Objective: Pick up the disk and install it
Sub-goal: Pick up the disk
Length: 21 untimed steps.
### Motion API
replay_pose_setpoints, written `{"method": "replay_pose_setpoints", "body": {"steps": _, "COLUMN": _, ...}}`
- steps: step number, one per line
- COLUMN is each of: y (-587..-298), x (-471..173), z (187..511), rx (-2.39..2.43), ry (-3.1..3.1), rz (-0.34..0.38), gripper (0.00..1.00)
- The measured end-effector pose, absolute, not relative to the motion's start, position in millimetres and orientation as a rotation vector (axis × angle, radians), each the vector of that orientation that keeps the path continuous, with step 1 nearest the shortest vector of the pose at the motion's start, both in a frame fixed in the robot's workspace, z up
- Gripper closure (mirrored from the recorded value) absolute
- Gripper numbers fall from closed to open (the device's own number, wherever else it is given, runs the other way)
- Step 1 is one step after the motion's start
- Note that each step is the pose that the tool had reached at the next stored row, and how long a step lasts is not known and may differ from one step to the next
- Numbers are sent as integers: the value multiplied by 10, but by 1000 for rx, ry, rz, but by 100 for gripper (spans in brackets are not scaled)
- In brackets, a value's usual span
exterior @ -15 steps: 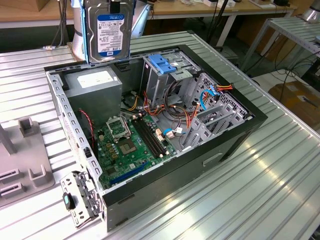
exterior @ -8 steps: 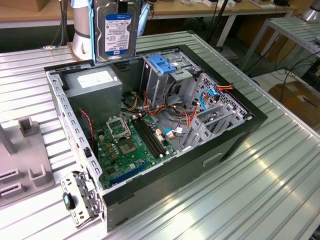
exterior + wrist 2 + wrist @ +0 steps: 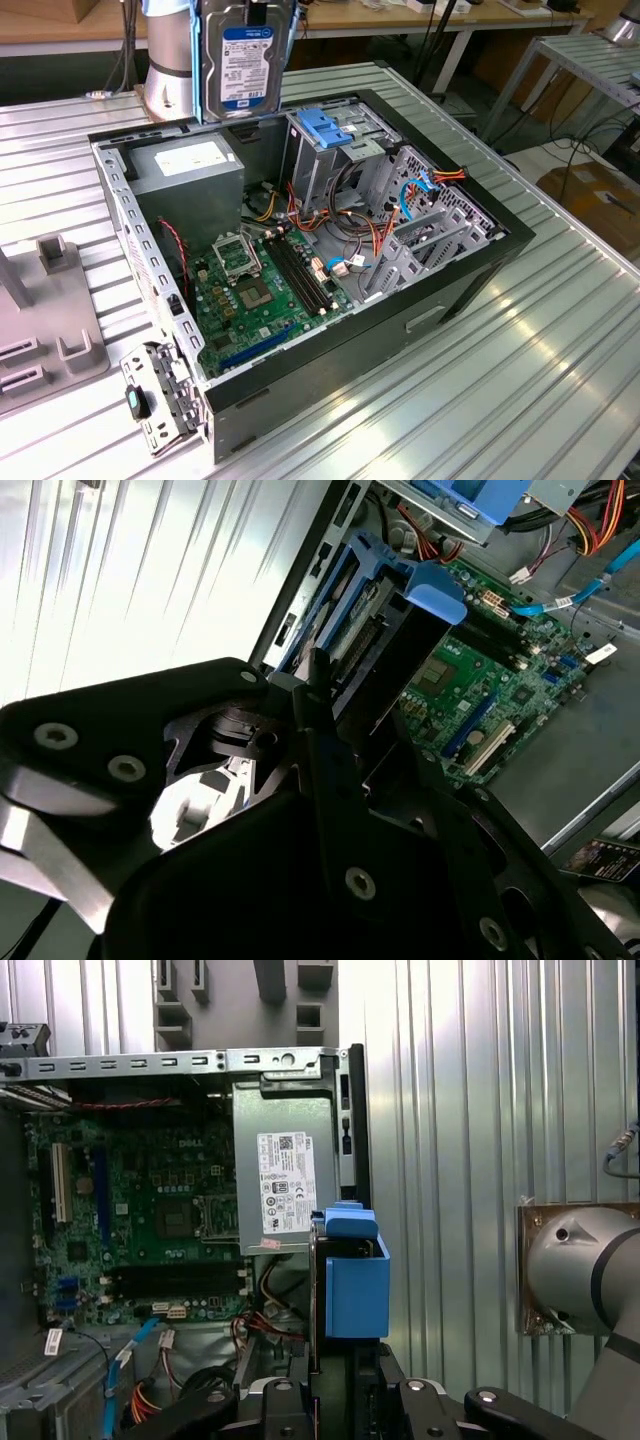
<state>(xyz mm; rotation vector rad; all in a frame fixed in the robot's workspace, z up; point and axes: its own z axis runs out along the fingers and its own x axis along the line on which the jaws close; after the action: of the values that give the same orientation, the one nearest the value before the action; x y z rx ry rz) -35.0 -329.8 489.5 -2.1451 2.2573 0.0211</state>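
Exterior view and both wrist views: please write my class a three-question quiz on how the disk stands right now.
1. True or false: the disk already lies inside the computer case.
2. Multiple choice: the disk's side rails are A red, B blue, C green.
3. Fill in: the disk is held up by the ____.

Key:
1. False. In the exterior view it is upright in the air above the case's far edge.
2. B.
3. The gripper, shut on it.
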Motion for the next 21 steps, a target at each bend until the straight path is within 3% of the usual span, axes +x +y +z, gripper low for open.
{"method": "replay_pose_setpoints", "body": {"steps": 21, "y": -3298, "x": -50, "z": 4892, "rx": -2145, "ry": 2257, "rz": 21, "gripper": 65}}
